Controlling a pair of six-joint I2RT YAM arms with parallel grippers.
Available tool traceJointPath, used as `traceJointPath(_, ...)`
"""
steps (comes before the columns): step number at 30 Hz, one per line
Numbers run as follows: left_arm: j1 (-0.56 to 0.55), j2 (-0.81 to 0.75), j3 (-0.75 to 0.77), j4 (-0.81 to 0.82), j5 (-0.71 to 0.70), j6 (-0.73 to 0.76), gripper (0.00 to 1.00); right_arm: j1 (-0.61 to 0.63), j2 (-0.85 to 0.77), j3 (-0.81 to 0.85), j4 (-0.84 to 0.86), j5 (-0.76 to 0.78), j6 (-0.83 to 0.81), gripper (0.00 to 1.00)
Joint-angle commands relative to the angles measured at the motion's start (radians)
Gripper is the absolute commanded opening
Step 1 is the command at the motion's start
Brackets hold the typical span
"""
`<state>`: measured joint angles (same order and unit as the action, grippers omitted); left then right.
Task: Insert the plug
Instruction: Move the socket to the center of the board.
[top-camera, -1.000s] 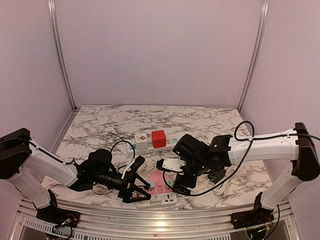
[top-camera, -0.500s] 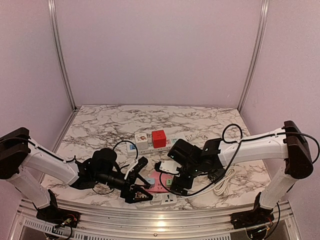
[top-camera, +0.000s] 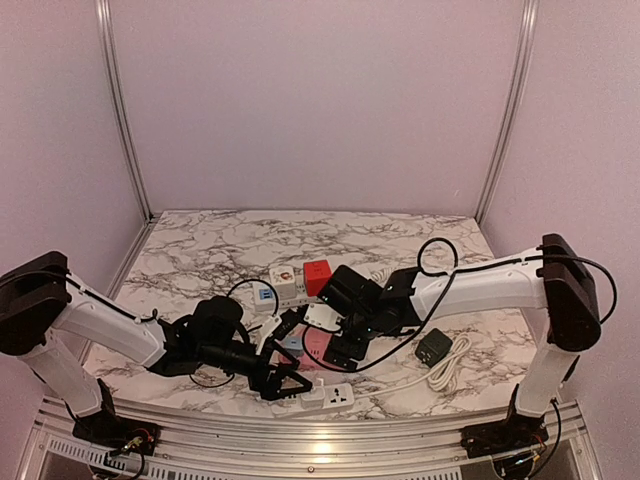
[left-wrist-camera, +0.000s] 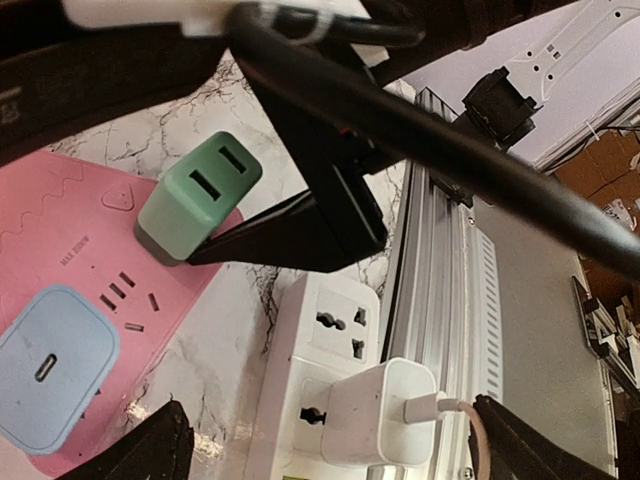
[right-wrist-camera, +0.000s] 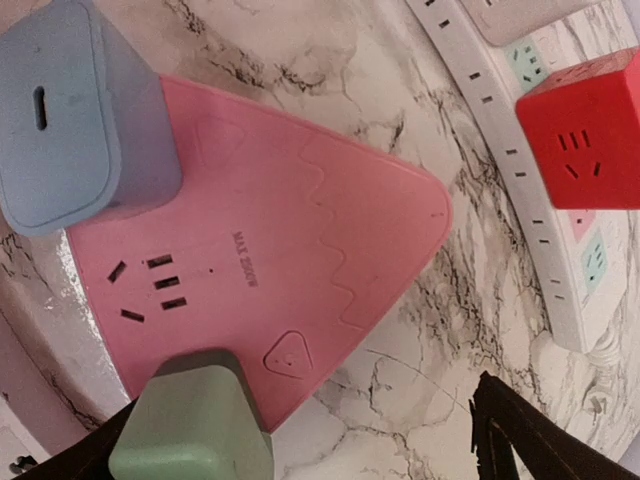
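A white charger plug with a white cable sits in the near socket of a short white power strip at the table's front edge. My left gripper is open, its fingers wide on either side of that charger without touching it. In the top view the left gripper lies low beside the white strip. My right gripper is open just above a pink power strip that carries a blue plug and a green plug. It holds nothing.
A long white power strip with a red cube adapter lies behind the pink one. A black adapter and coiled white cable rest at the right. The metal table rail runs beside the short strip. The two grippers are close together.
The right arm has swung left and a little back, bringing its gripper over the pink strip. The left gripper has crept slightly right. Both stayed open.
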<state>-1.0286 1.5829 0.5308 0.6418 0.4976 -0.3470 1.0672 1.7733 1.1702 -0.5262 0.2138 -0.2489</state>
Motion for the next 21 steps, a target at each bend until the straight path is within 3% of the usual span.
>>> traceJointPath(1, 0.011, 0.025, 0.036, -0.017, -0.035, 0.023, 0.98, -0.038, 0.038, 0.034, 0.026, 0.063, -0.041, 0.99)
traceJointPath(21, 0.045, -0.046, 0.013, -0.017, -0.072, 0.015, 0.99, -0.031, 0.036, 0.111, -0.026, 0.129, -0.069, 0.99)
